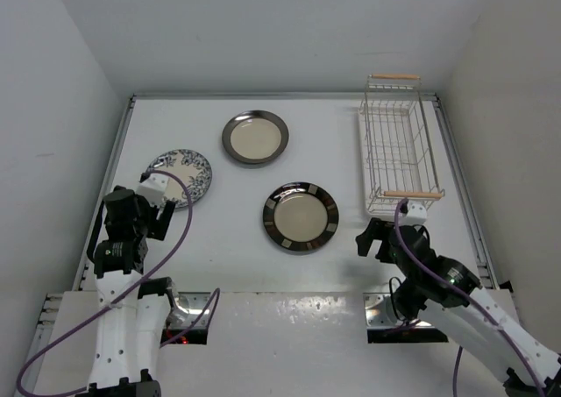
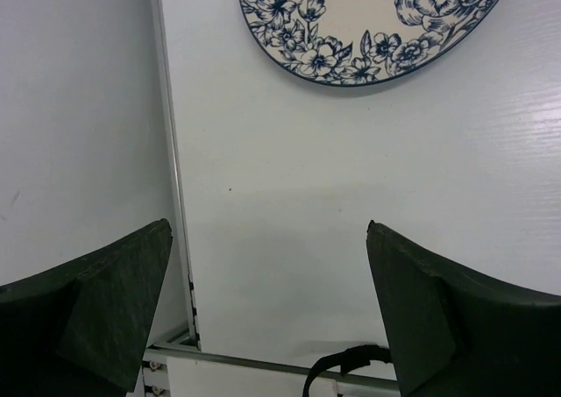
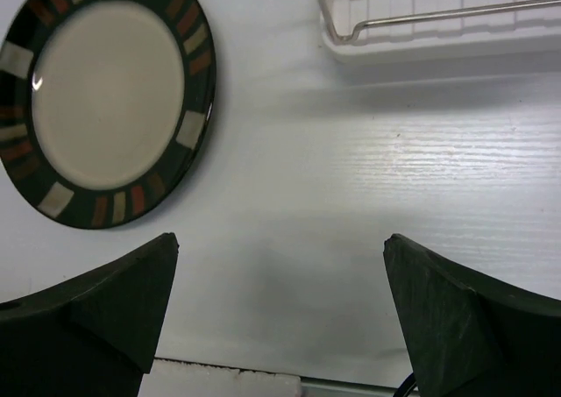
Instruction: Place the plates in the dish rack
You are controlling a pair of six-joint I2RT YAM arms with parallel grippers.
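Hovering spread and empty, the right gripper [image 3: 280, 248] is sitting just off the dish rack's [image 1: 412, 194] near end, the left gripper [image 2: 267, 239], likewise parted, far to its left. The three plates [image 1: 301, 216] are lying flat left of the rack, none loaded; the first pickup likely needs a rim grasp.

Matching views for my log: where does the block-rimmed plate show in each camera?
Top external: block-rimmed plate, centre of the picture.
Left wrist: not in it.
Right wrist: upper left corner.
Shared landmark: the dish rack, right in top external, upper right in right wrist.
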